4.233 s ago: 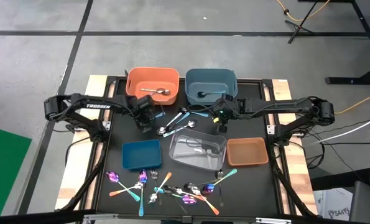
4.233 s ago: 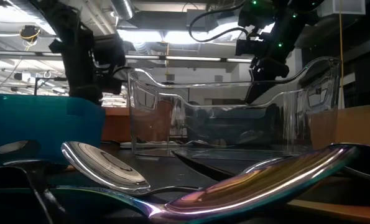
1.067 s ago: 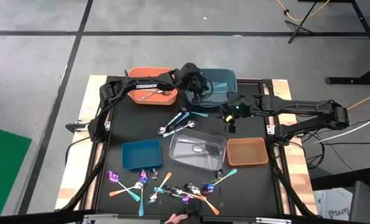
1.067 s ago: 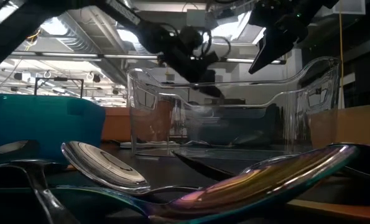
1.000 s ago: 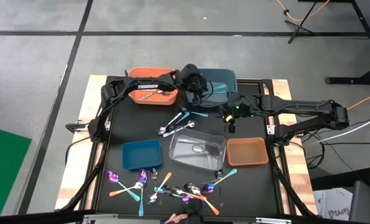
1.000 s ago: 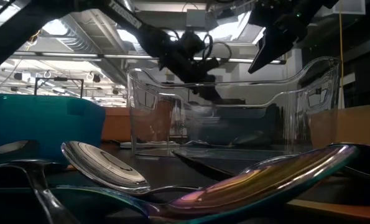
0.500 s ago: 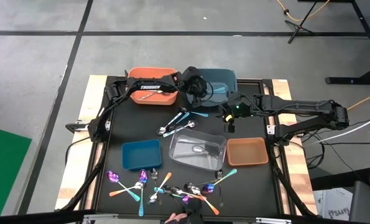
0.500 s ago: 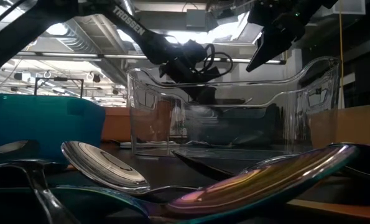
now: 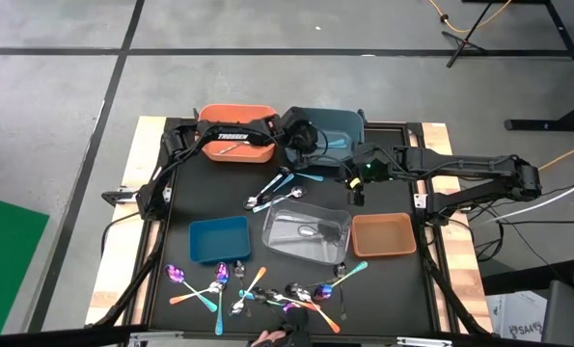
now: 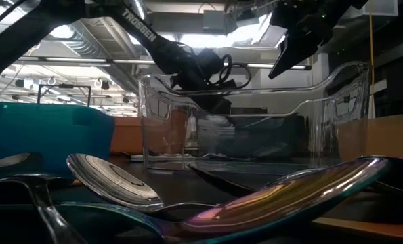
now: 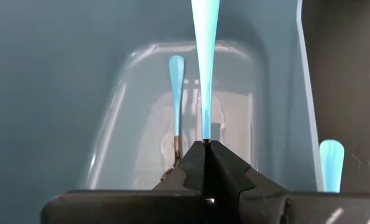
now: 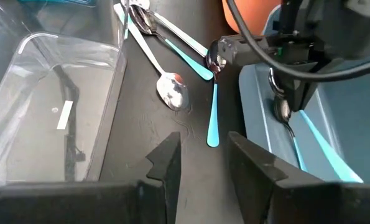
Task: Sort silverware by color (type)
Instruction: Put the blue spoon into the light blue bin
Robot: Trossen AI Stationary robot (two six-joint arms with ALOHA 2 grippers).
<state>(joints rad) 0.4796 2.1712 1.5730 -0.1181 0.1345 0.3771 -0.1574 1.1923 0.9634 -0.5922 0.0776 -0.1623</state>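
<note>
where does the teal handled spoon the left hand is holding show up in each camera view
High: hidden under the left hand, over the blue-grey bin.
Low: cannot tell.
Left wrist: teal-handled spoon rises from the shut fingers.
Right wrist: spoon slants down into the bin.
Shared landmark: the blue-grey bin.

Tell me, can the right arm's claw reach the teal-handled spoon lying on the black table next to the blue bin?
Probably yes. The right gripper hangs open just above the teal-handled spoon, with only bare tabletop between them. The left gripper is busy over the blue bin beside it, so it might crowd things a little.
</note>
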